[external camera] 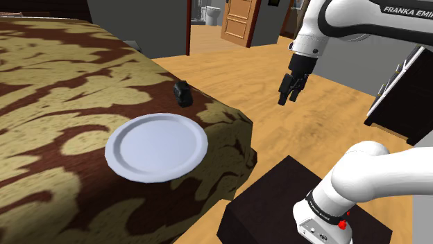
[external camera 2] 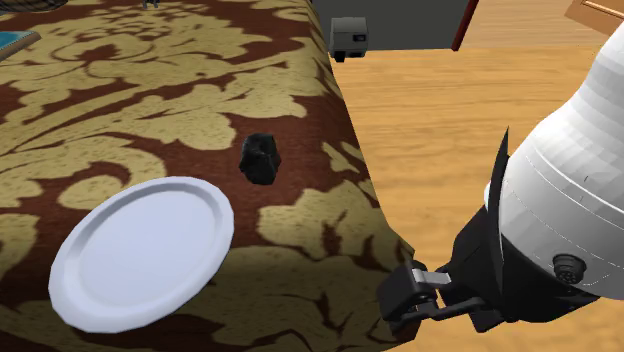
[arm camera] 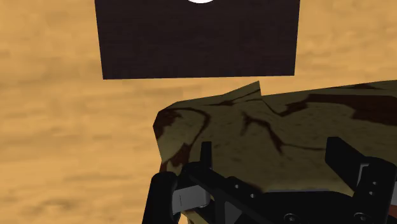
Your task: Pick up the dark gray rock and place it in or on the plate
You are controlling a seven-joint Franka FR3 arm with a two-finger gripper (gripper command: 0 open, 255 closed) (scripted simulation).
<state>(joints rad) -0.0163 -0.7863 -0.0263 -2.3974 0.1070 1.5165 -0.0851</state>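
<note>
Dark rock (external camera: 183, 93) not yet grabbed; the pincer (external camera: 288, 97) was spread, empty.
The rock sat on the bed cover (external camera: 55, 83) near the white plate (external camera: 156, 147), well apart from the pincer and lower. Best to get right above it first, then come straight down.

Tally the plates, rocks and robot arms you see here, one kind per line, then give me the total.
Plates: 1, the white plate on the patterned bedspread
Rocks: 1, the dark rock beside it, near the bed's edge
Robot arms: 1, the white arm
Total: 3
</note>
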